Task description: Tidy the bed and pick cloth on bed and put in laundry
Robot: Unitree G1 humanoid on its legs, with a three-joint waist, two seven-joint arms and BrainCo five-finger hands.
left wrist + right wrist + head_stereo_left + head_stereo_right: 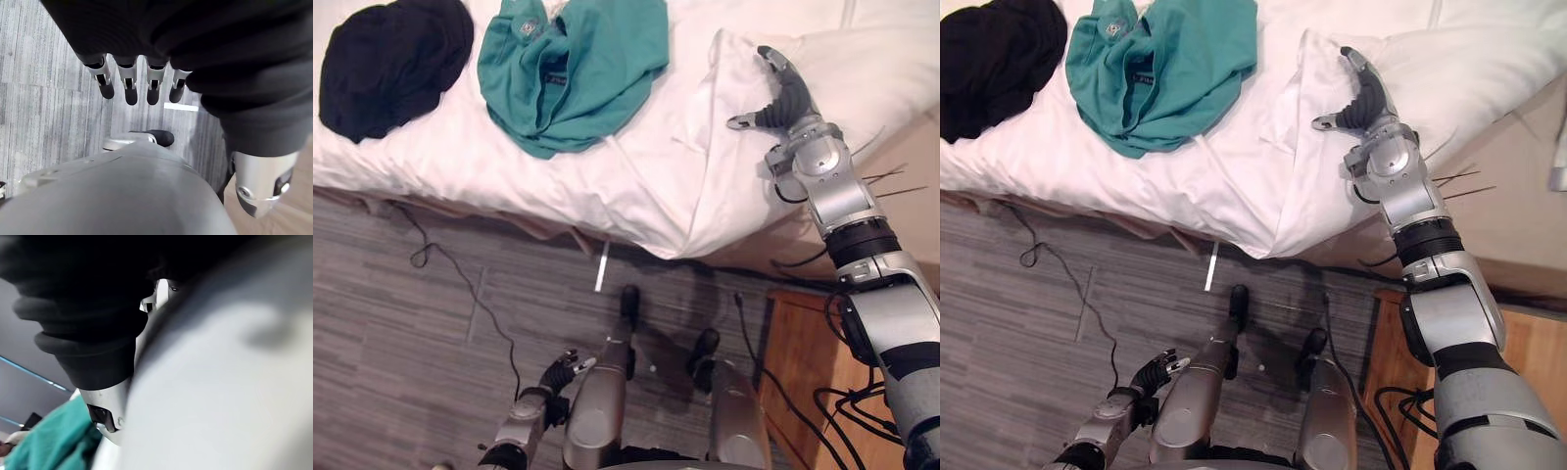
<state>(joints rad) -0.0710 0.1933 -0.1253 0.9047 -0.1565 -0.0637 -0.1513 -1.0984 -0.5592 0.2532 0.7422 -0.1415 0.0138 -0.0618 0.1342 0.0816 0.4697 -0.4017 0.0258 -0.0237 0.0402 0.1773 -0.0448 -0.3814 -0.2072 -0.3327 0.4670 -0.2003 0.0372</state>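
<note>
1. Closest, down low: left hand (560, 372), over the grey striped carpet floor (401, 362). Fingers (129, 90) loose and nearly straight, pointing down, holding nothing.
2. Flat on that floor, a bit further out: small thin white strip (602, 266).
3. Off to the right side of the grey floor: brown wooden patch (798, 352).
4. Higher up: big bed (509, 166) with a white sheet, soft and rumpled, full of little folds.
5. At the right corner of the bed: puffy folded end of the white duvet (871, 69), drooping over the edge.
6. Lying on the duvet: right hand (783, 98), open, fingers curved, thumb poking out to the side. Touching the duvet but gripping nothing.
7. On the sheet, left of the duvet's folded end: teal green cloth (568, 73), scrunched up in a heap. Near the right hand but not touching it. Seen in the right wrist view too, as a green bit past the white duvet.
8. At the far left of the bed: black cloth (391, 59), bunched in a dark lump. Right beside the teal green cloth; cannot tell whether touching or just apart.
9. Both cloths out on the bed, in neither hand, and well apart from the left hand down by the floor.
</note>
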